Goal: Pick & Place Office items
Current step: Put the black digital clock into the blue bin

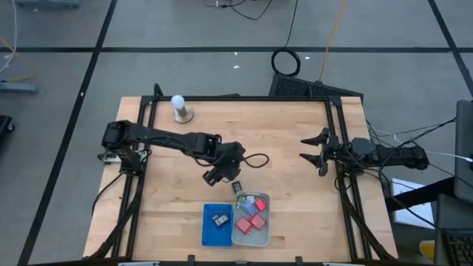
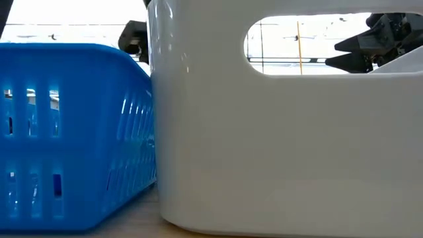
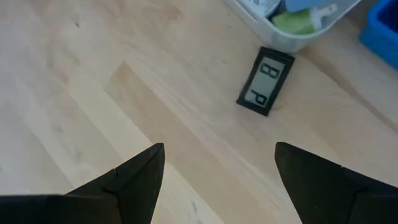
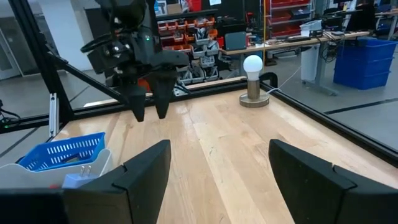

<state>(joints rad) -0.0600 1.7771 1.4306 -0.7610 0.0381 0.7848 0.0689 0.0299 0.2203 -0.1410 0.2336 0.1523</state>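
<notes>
Above the tabletop (image 1: 295, 148), left pincer (image 3: 214, 171) gapes wide over 1 black item (image 3: 265, 81) beside the grey tray (image 1: 263, 235); a crooked descent could nudge it away.

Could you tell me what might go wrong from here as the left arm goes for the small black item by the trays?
The black item lies flat on the table, right beside the pale grey tray. The left gripper, open above it, may strike the tray rim or push the tray instead. Being thin and flat, the item could also slide from the fingers. The right gripper waits at the table's right edge.
</notes>
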